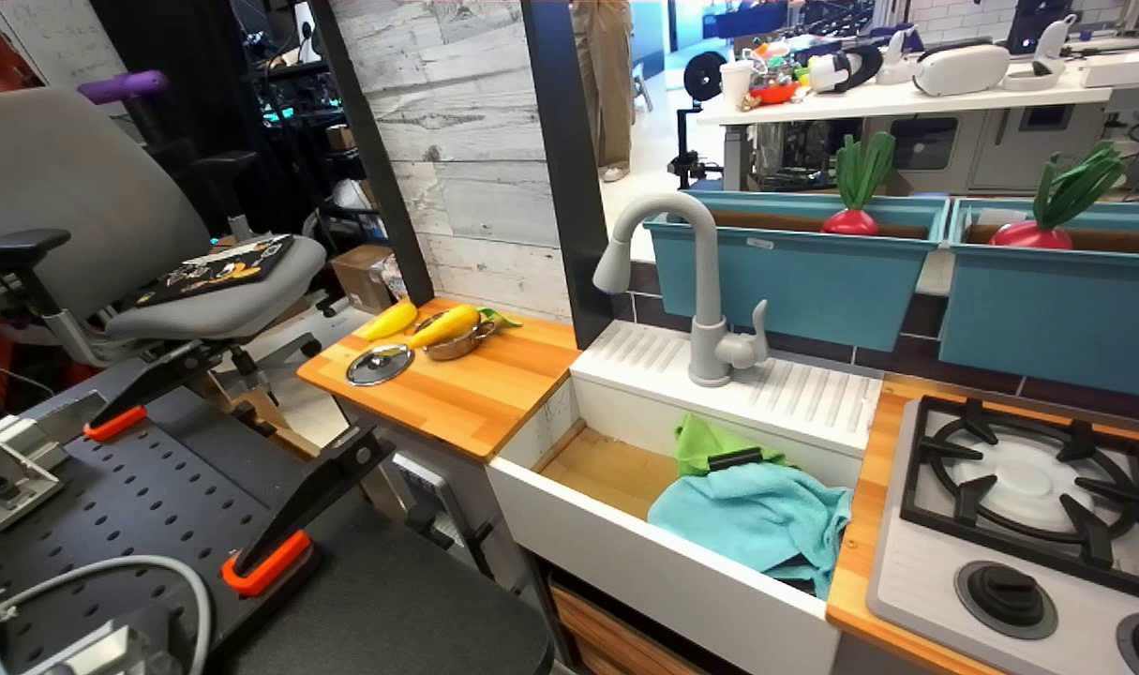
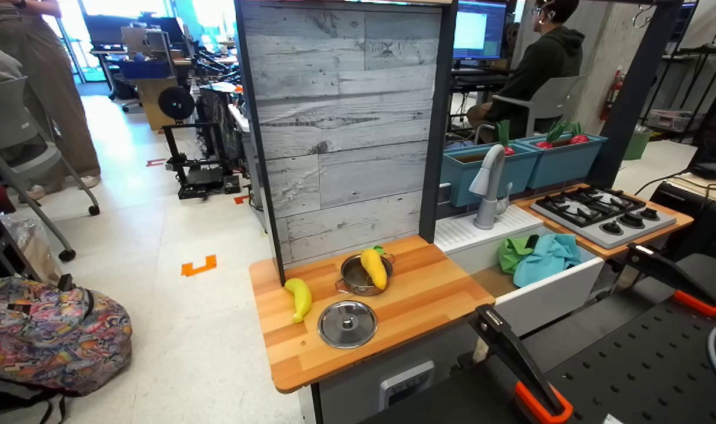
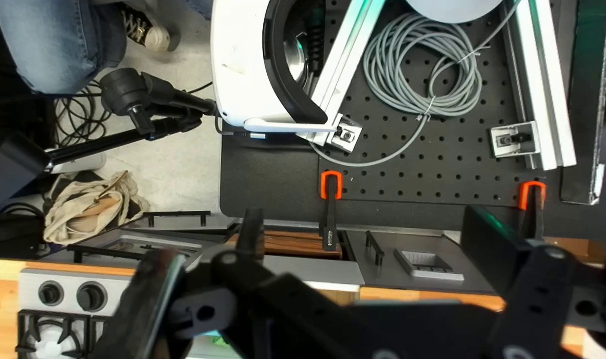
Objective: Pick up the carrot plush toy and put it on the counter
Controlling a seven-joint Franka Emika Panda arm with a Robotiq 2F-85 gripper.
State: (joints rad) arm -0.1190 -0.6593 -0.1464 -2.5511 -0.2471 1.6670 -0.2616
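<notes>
Gripper (image 3: pixel 330 249), one, is standing wide; counter (image 3: pixel 407 294) is showing behind it in wrist view. Carrot (image 2: pixel 373 269), one, is lying across pot (image 2: pixel 352 274), well apart from gripper.

Tabletop (image 3: pixel 268 174): black, lower-left corner rounded, left edge bordering pale floor (image 3: pixel 185 174).
Pegboard (image 3: pixel 462 174): black, set in from the left and lower edges.
Rails (image 3: pixel 338 72): two, silver, on the pegboard, each with a metal bracket (image 3: pixel 350 132) toward the lower edge.
Cable (image 3: pixel 382 82): grey, coiled between the rails.
Clamps (image 3: pixel 330 219): two, black and orange, at the lower edge; one nearer the rounded corner, the second well to the right.
VR headset (image 3: pixel 243 60): white and black, overlapping the left edge above the rounded corner.
Sneaker (image 3: pixel 145 32): beyond the left edge, beside a denim-clad leg (image 3: pixel 53 45).
Stove (image 3: pixel 70 294): past the lower edge, left of the rounded corner.
Gripper (image 3: pixel 352 239): blurred, fingers spread wide.
Counter (image 3: pixel 427 293): wooden strip beyond the lower edge, partly hidden.
</notes>
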